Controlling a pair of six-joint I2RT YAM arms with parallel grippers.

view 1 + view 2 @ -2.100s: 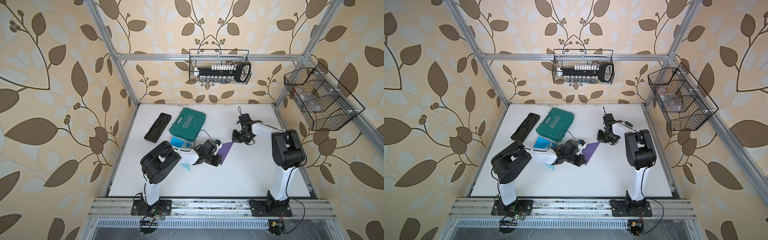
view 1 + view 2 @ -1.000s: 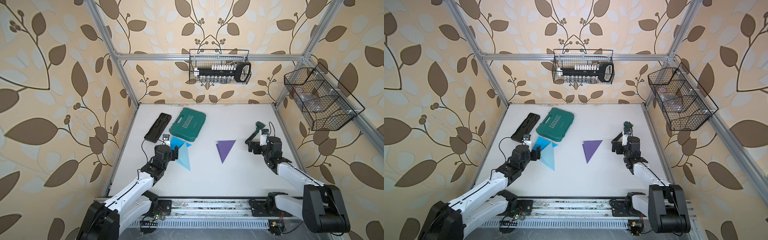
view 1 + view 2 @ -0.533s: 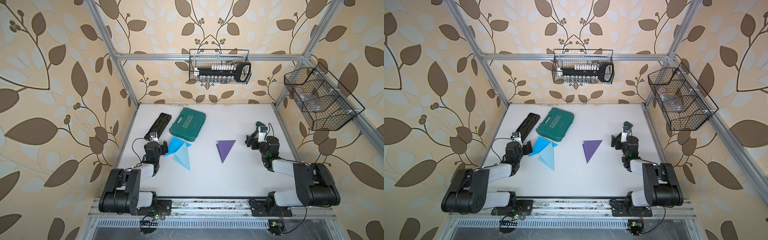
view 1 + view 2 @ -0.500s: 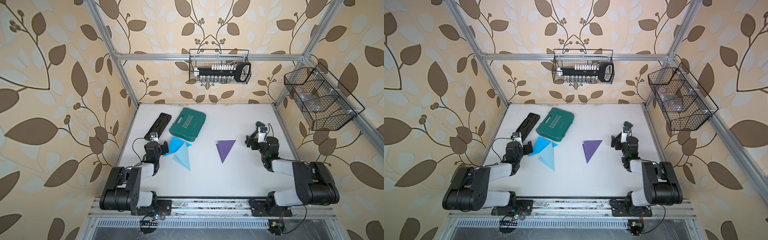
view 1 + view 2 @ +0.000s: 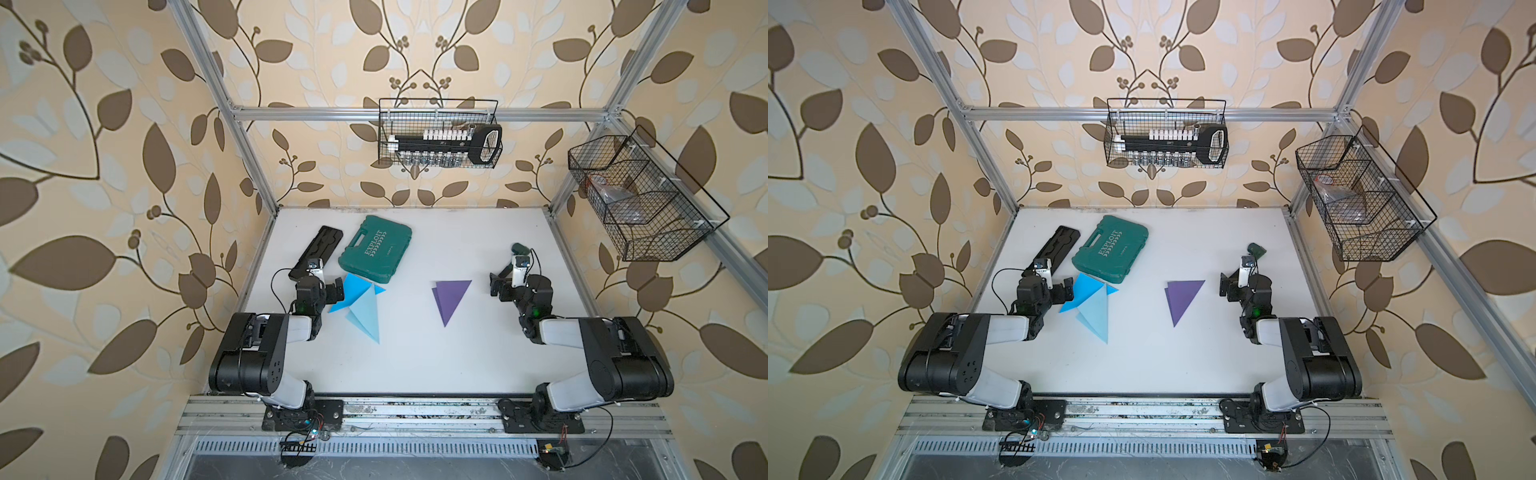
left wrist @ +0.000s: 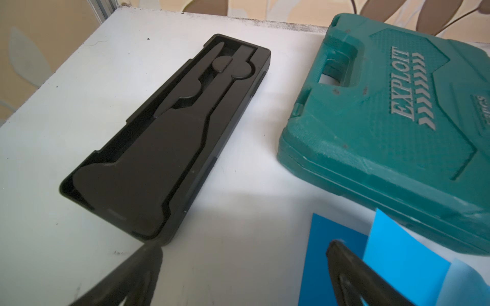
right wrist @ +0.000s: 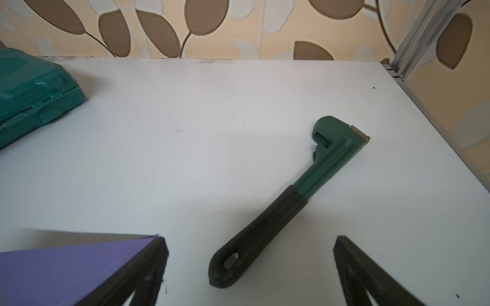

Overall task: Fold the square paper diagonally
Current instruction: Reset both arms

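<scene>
Right of the green tool case (image 5: 376, 248), on the white table (image 5: 415, 365), the purple paper (image 5: 451, 299) lies flat, already folded into a triangle (its edges slightly offset). Further right of the case, the right end effector (image 5: 498, 286) gapes wide, holding nothing. Just before the case, the left end effector (image 5: 334, 291) is equally wide and empty, beside blue folded papers (image 5: 365, 316).

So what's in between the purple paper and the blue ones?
Nothing: only bare white table lies between the purple paper and the blue papers, in both top views.
</scene>
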